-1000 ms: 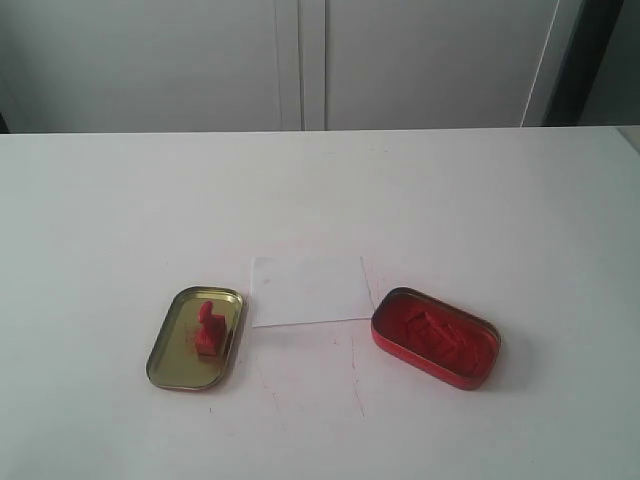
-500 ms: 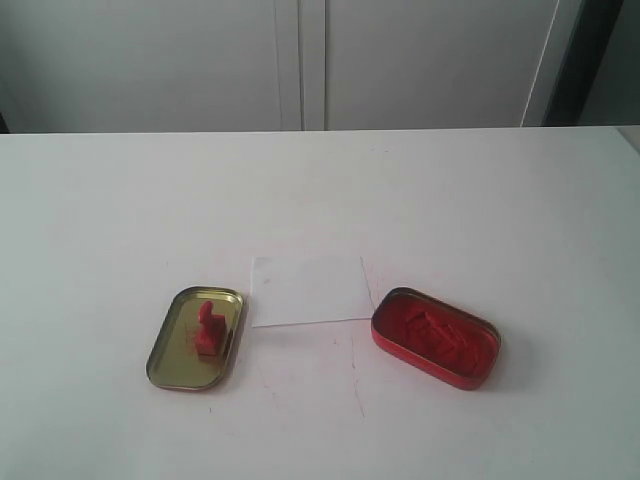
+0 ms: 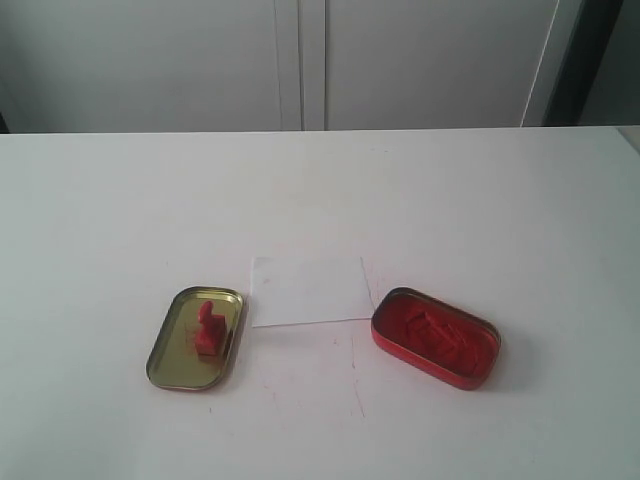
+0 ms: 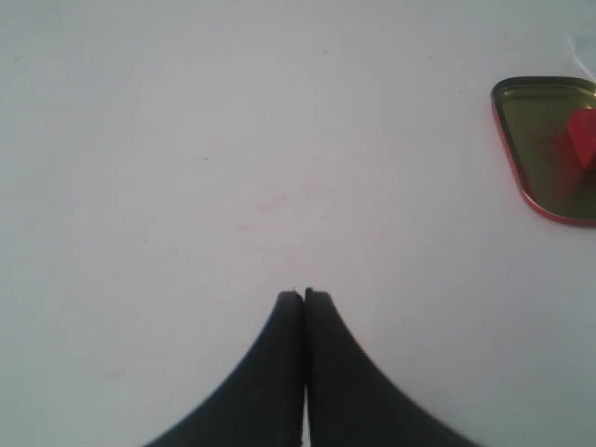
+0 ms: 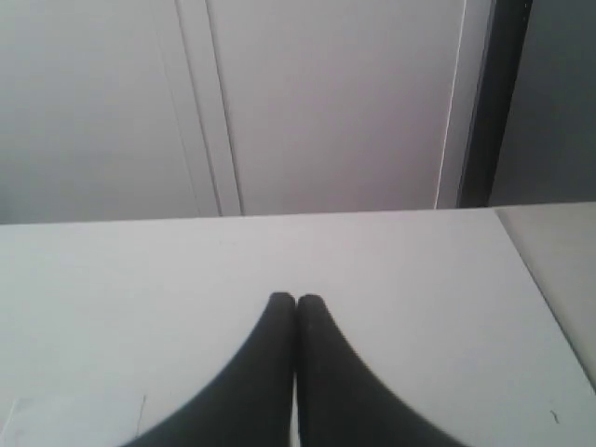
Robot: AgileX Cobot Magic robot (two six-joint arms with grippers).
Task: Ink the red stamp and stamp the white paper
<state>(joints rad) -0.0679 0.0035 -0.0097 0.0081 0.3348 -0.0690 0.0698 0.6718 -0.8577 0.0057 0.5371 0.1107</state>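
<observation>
The red stamp (image 3: 207, 328) stands inside the shallow gold lid (image 3: 170, 358) at the front left of the white table. The white paper (image 3: 308, 290) lies flat between that lid and the red ink tin (image 3: 436, 337), whose red paste is exposed. Neither arm shows in the exterior view. In the left wrist view my left gripper (image 4: 304, 295) is shut and empty over bare table, with the gold lid (image 4: 538, 140) and a part of the red stamp (image 4: 583, 138) off to one side. My right gripper (image 5: 296, 299) is shut and empty above the table, away from all three things.
Faint red ink smudges (image 3: 352, 360) mark the tabletop in front of the paper. Grey cabinet doors (image 3: 300, 60) stand behind the table's far edge. The table's right edge (image 5: 545, 298) shows in the right wrist view.
</observation>
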